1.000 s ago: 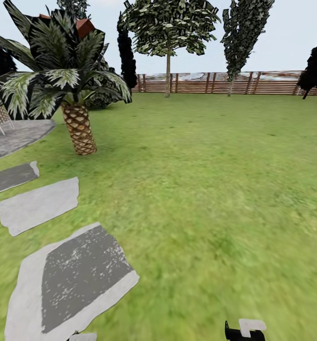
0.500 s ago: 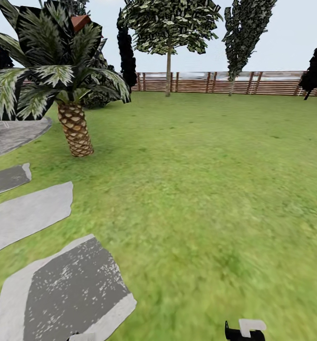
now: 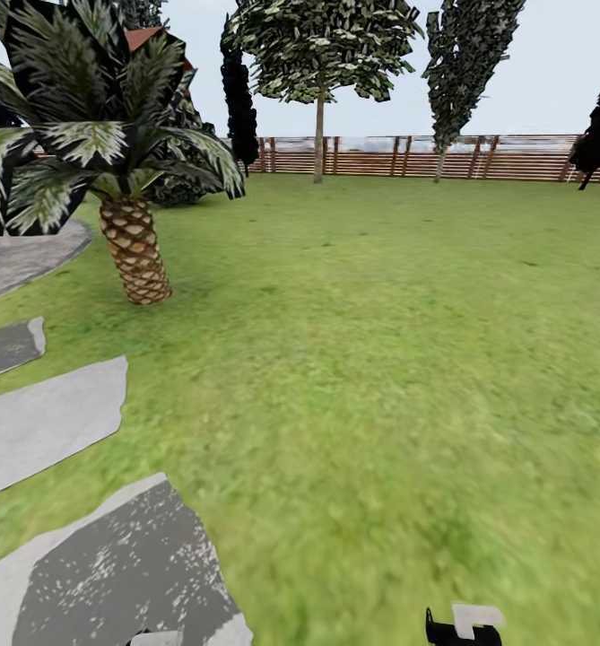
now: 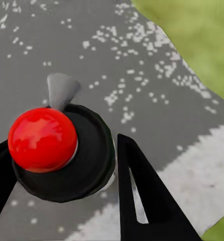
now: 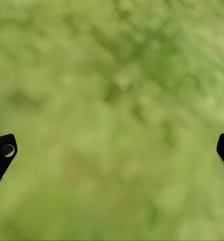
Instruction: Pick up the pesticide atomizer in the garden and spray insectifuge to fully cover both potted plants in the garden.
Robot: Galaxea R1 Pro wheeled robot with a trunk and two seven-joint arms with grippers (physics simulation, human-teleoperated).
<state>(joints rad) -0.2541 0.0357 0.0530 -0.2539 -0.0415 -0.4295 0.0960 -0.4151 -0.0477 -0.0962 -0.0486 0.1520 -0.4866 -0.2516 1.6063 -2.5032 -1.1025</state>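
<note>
My right end effector [image 5: 112, 150] hangs with its fingers spread wide over the garden [image 3: 380, 359] grass. My left end effector [image 4: 67, 183], fingers apart, straddles a red-topped black knob [image 4: 41, 138] above a stepping stone [image 4: 142, 60].

Head view: from head height, facing forward and slightly down across the lawn [image 3: 380, 359]; palm [image 3: 134, 242] at near left, slatted fence [image 3: 425, 157] and trees far off under the sky.
Left wrist view: from just above the ground, looking steeply down along two dark fingers [image 4: 142, 196] onto a grey stepping stone [image 4: 142, 65]; very close.
Right wrist view: facing straight down onto blurred grass [image 5: 112, 110]; fingertips [image 5: 1, 155] at both frame edges.
Shared, head and left wrist: the nearest stepping stone [image 3: 111, 574] by the lower left corner.
Shared, head and right wrist: lawn near the lower right.
</note>
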